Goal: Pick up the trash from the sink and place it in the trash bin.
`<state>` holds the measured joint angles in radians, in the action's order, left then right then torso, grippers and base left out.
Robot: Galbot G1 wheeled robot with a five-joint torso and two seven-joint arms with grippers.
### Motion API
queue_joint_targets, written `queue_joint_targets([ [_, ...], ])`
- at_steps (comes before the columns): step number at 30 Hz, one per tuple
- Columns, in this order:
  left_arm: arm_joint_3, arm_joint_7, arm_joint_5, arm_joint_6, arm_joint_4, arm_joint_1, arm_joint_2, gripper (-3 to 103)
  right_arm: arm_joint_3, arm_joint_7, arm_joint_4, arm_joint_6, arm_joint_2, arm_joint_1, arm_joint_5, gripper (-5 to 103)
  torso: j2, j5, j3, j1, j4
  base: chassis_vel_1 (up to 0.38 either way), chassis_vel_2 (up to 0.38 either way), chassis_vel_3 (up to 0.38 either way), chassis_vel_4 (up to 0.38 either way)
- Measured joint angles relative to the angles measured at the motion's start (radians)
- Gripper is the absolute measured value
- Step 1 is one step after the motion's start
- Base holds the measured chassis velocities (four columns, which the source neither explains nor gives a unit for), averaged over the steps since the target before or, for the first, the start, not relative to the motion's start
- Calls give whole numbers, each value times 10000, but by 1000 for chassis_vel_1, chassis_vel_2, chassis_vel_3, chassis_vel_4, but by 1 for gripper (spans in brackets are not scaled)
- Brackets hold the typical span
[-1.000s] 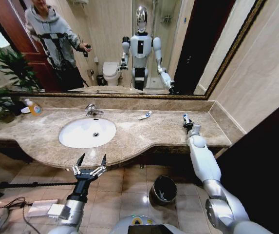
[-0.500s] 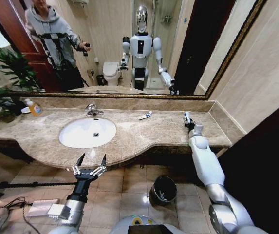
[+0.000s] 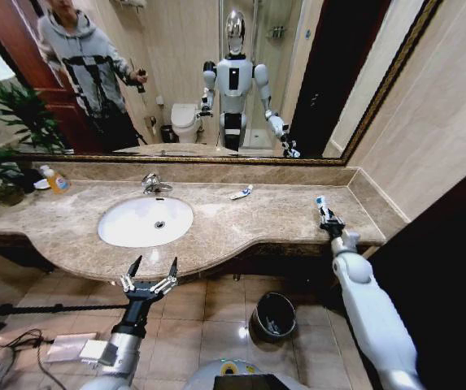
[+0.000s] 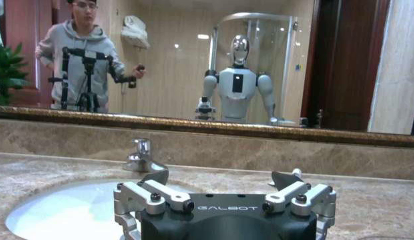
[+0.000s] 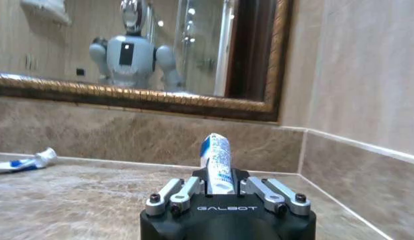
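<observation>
Right gripper (image 5: 217, 192) jaws clamped on a white tube (image 5: 217, 160) with blue print, held upright above the far right of the counter (image 3: 281, 215). Left gripper (image 3: 150, 275) jaws spread wide, holding nothing, just before the counter's front edge below the sink (image 3: 145, 221). Second tube (image 3: 241, 193) lying on the counter behind. Trash bin (image 3: 272, 316) on the floor.

I see the marble counter (image 3: 249, 219) holding the sink (image 3: 145, 221) at 9 o'clock, a white tube (image 3: 242, 192) at 12, soap bottle (image 3: 55, 179) far 10. Black bin (image 3: 272, 315) sits on the tiled floor (image 3: 200, 325).
</observation>
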<state>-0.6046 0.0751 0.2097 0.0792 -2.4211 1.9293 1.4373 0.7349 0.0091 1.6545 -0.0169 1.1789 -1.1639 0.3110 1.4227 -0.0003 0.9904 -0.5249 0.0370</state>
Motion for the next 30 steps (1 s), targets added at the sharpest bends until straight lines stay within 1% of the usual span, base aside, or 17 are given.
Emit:
queue_joint_targets([
  [3,0,2,0,0,0,0,-1,100,790,-118,1332,-490,353,-1816,249,22,0,3,-1,1,-3,0,0,0,0],
  [4,0,2,0,0,0,0,-1,100,790,-118,1332,-490,353,-1816,249,22,0,3,-1,1,-3,0,0,0,0],
  [5,0,3,0,0,0,0,-1,100,1003,-155,1709,-659,521,-2350,290,22,1,2,-1,2,-4,0,0,0,0],
  [6,0,3,0,0,0,0,-1,100,1046,-164,1801,-706,565,-2481,301,22,1,0,-1,2,-4,0,0,0,0],
  [8,0,2,0,0,0,1,-1,100,1268,-228,2280,-1090,914,-3468,336,22,1,0,-1,2,-3,0,0,0,0],
  [13,0,1,0,0,0,0,-2,100,1279,-298,2283,-1464,1155,-4178,293,22,1,3,0,1,-4,0,0,0,0],
  [14,0,3,0,0,0,0,-1,100,1180,-337,1890,-1819,1322,-4503,94,22,1,6,0,2,-4,0,0,0,0],
  [15,0,3,0,0,0,0,-1,100,1180,-337,1890,-1819,1322,-4503,94,22,1,6,0,2,-4,0,0,0,0],
  [16,1,3,0,0,0,0,-1,100,1113,-348,1582,-1996,1399,-4556,-97,22,1,0,0,1,-2,0,0,0,0],
  [17,0,3,0,0,0,1,-1,100,724,-317,948,-2086,1582,-4766,-240,22,0,7,1,-1,-1,0,0,0,0],
  [18,0,3,0,0,0,0,-1,100,581,-327,793,-2087,1664,-4837,-275,22,1,-3,1,-1,-2,0,0,0,0],
  [20,0,3,0,0,0,0,-1,100,459,-344,613,-2087,1755,-4852,-389,22,1,-3,1,0,-3,0,0,0,0],
  [21,0,3,0,0,0,1,-2,100,359,-360,411,-2099,1852,-4822,-539,22,1,6,1,-1,-2,0,0,0,0],
  [23,0,3,0,0,0,1,-1,100,179,-387,-27,-2140,2087,-4689,-854,22,1,4,1,-1,-2,0,0,0,0],
  [30,0,3,0,0,0,0,-1,100,-153,-627,-968,-2114,2351,-4495,-1350,22,0,1,1,-1,-2,0,0,0,0],
])
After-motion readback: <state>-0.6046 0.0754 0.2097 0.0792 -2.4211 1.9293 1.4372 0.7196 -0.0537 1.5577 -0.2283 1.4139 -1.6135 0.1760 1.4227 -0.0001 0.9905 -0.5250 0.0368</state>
